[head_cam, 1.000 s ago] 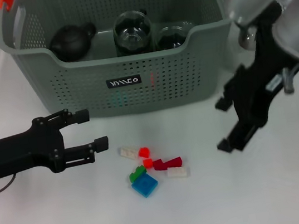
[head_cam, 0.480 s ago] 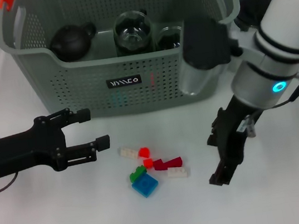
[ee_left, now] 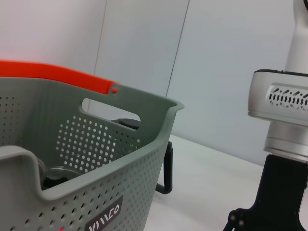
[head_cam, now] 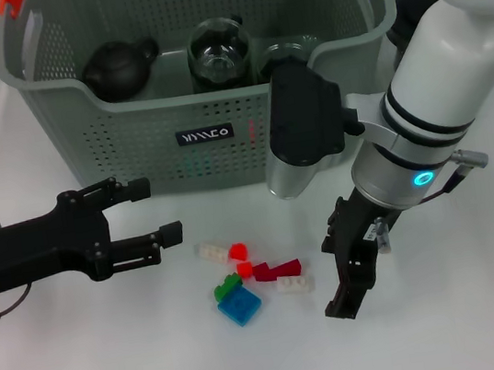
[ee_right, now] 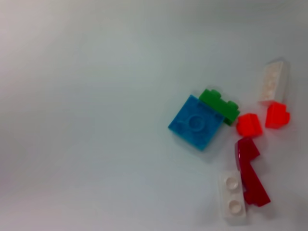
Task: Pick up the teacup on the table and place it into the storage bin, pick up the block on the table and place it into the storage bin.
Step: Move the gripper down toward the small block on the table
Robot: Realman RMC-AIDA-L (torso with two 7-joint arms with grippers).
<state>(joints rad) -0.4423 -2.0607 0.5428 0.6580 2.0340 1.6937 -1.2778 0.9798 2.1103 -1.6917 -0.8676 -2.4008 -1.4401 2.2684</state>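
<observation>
The grey-green storage bin (head_cam: pixel 210 125) stands at the back of the table, and its wall (ee_left: pixel 96 144) fills the left part of the left wrist view. Inside it sit a black teapot (head_cam: pixel 118 67), a round glass pot (head_cam: pixel 219 49) and a glass teacup (head_cam: pixel 284 57), partly hidden by my right arm. Several small blocks lie in front of the bin: blue (head_cam: pixel 239 306) (ee_right: pixel 196 122), green (head_cam: pixel 227 287) (ee_right: pixel 220 103), dark red (head_cam: pixel 278 270) (ee_right: pixel 250 171), orange (head_cam: pixel 237 251) (ee_right: pixel 249 124) and white (head_cam: pixel 293 284) (ee_right: pixel 233 197). My right gripper (head_cam: pixel 337 276) hangs open and empty just right of the blocks. My left gripper (head_cam: pixel 154 212) stays open left of them.
The bulky white right arm (head_cam: pixel 422 112) and its wrist camera housing (head_cam: pixel 299 131) overhang the bin's front right corner. Orange-red handle clips (head_cam: pixel 8 5) top the bin. White tabletop (head_cam: pixel 114 354) lies bare in front of the blocks.
My right arm has swung down and left from beside the bin's right side to just right of the blocks. The left arm has hardly moved.
</observation>
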